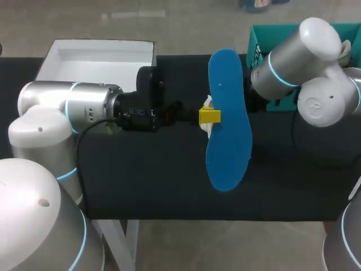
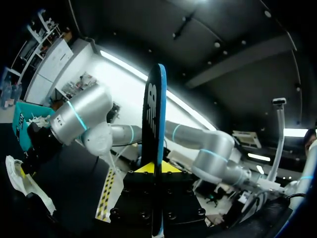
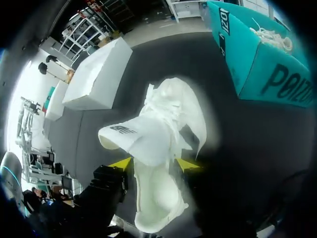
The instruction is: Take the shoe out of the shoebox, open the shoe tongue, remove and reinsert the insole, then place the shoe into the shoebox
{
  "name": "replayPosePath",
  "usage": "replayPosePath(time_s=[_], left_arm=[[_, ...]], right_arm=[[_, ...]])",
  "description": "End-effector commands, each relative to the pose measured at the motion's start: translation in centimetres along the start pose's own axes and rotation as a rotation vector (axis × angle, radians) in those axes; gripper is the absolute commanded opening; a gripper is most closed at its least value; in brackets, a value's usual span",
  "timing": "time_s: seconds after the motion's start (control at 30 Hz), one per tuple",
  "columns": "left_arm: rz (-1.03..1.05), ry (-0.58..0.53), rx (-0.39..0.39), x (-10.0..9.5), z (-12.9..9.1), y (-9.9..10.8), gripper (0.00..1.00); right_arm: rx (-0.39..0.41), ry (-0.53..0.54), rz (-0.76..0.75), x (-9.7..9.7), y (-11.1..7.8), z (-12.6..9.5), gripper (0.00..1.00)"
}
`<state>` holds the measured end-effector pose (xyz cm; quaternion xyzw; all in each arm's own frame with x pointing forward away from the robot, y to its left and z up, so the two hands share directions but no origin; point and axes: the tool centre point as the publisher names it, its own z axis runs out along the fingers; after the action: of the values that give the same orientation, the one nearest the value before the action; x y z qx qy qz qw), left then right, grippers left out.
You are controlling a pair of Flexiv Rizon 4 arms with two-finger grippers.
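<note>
My left gripper (image 1: 210, 116) is shut on the edge of a blue insole (image 1: 228, 118) and holds it above the table's middle. The left wrist view shows the insole (image 2: 154, 119) edge-on, rising from between that gripper's (image 2: 156, 168) yellow tips. A white shoe (image 3: 158, 144) lies on the black table with its tongue raised. Its rear part sits between the spread fingers of my right gripper (image 3: 154, 163), which is open. From the head view only a sliver of the shoe (image 1: 207, 129) shows under the insole. My right arm (image 1: 293, 62) hides its own gripper there.
The teal shoebox (image 1: 265, 39) stands at the back right, close behind my right arm. A white box (image 1: 98, 56) sits at the back left. Bare black table (image 1: 146, 180) stretches between the arms toward the front edge.
</note>
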<state>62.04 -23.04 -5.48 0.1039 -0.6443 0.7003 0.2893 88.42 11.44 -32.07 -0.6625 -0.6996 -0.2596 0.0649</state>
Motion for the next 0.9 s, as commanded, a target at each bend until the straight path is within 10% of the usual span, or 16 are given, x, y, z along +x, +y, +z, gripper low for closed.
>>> replayPosePath(time_s=[0.03,0.47,0.9], left_arm=[[0.001,0.001,0.002,-0.2,0.2,0.0,0.00],[0.001,0.001,0.002,-0.2,0.2,0.0,0.00],[0.001,0.001,0.002,-0.2,0.2,0.0,0.00]], right_arm=[[-0.066,0.476,0.112,-0.2,-0.5,-4.1,1.00],[-0.066,0.476,0.112,-0.2,-0.5,-4.1,1.00],[0.104,0.724,0.119,-2.8,4.0,-14.7,1.00]])
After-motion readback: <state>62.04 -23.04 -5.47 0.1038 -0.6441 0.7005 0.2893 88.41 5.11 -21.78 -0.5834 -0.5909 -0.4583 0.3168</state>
